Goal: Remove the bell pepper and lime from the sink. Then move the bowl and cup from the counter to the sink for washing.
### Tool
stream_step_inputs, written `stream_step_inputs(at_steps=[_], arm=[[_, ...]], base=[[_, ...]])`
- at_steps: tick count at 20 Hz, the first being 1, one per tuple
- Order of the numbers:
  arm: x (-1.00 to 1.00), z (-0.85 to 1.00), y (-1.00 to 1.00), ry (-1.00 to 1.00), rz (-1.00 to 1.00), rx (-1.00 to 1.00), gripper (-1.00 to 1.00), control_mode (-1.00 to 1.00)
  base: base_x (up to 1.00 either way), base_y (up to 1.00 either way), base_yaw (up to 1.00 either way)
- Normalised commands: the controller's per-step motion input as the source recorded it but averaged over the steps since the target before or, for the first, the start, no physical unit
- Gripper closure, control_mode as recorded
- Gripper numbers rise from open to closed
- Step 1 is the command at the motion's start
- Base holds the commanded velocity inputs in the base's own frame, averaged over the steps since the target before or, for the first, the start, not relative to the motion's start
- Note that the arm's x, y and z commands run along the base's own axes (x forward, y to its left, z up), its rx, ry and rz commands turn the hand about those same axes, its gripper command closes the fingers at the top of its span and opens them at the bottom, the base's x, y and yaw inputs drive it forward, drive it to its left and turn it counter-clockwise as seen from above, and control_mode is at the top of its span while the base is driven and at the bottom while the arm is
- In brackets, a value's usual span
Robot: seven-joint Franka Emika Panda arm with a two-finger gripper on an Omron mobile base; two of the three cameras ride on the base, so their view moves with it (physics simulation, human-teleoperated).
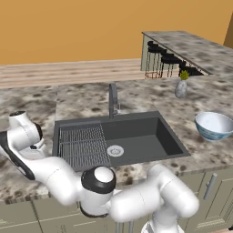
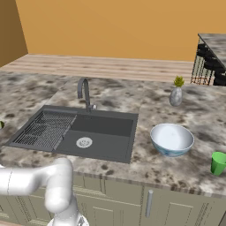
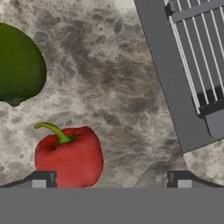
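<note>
My gripper (image 3: 111,181) hangs open over the counter (image 3: 113,74) left of the sink (image 1: 145,141). The red bell pepper (image 3: 70,157) stands on the stone just inside the left fingertip (image 3: 41,179), with a wide gap to the right fingertip. The dark green lime (image 3: 17,65) lies on the counter beyond it; a sliver of the lime (image 2: 1,125) shows at the left edge of the right base view. The bowl (image 2: 172,139) rests on the counter right of the sink (image 2: 106,126), and the green cup (image 2: 218,163) stands further right, near the front edge.
A ribbed wire rack (image 1: 82,145) fills the sink's left half, with the white drain (image 1: 115,150) beside it and the dark faucet (image 1: 113,100) behind. A grey vase with a plant (image 1: 181,87) stands at the back right. A raised bar with stools (image 1: 191,48) lies beyond.
</note>
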Motion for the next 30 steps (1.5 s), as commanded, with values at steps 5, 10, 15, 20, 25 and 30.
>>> stream_step_inputs(at_steps=[5, 10, 15, 20, 25, 30], arm=[[-0.12, 0.19, -0.47, -0.08, -0.20, 0.00, -1.00, -1.00], [-0.11, 0.18, -0.48, -0.05, -0.20, 0.00, -1.00, -1.00], [-0.03, 0.27, -0.45, -0.02, -0.19, 0.00, -1.00, -1.00], [-0.03, 0.34, -0.44, 0.00, -0.16, 0.02, -1.00, -1.00], [-0.08, 0.35, -0.44, 0.00, -0.09, 0.03, -1.00, -1.00], [-0.12, 0.31, -0.49, 0.00, -0.03, 0.01, -1.00, -1.00]], base=[[0.00, 0.00, 0.00], [0.00, 0.00, 0.00], [0.00, 0.00, 0.00], [0.00, 0.00, 0.00], [0.00, 0.00, 0.00], [0.00, 0.00, 0.00]])
